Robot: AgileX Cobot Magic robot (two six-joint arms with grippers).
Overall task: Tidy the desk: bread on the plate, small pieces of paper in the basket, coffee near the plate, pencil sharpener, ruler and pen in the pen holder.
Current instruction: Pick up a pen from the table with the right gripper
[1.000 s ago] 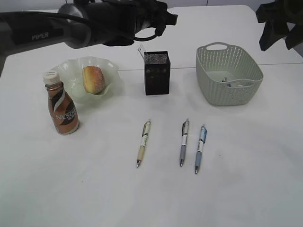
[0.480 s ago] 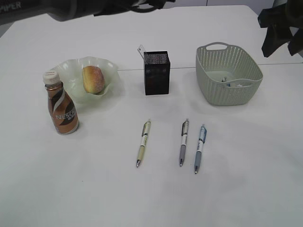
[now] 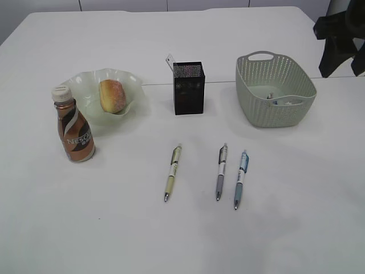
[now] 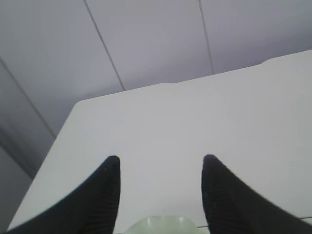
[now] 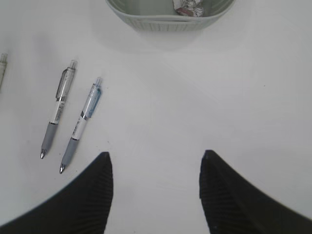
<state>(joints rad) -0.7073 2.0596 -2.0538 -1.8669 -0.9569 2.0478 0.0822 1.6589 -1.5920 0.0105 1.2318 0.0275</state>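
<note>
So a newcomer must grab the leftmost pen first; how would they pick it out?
Start at the black square punched-metal pen holder in the middle of the white desk. Three pens lie in a row in front of it; take the cream-yellow pen almost straight below it, lying apart, unlike the grey pen and blue pen paired to its right.

the left gripper [image 4: 160, 195] fills the lower part of the view, its two black ribbed fingers [image 4: 100, 197] rising from 7 and 5 o'clock with a wide empty gap between them. nothing is held. beyond them the plain white bench [image 4: 195, 126] spreads toward 3 o'clock, its far edge running up from 9 o'clock to 2 o'clock. at 6 o'clock, between the finger bases, a sliver of the pale green translucent glass plate [image 4: 163, 225] shows at the frame's edge. behind the bench, from 9 to 2 o'clock, stands a grey panelled wall [image 4: 146, 39] with thin dark seams.
</note>
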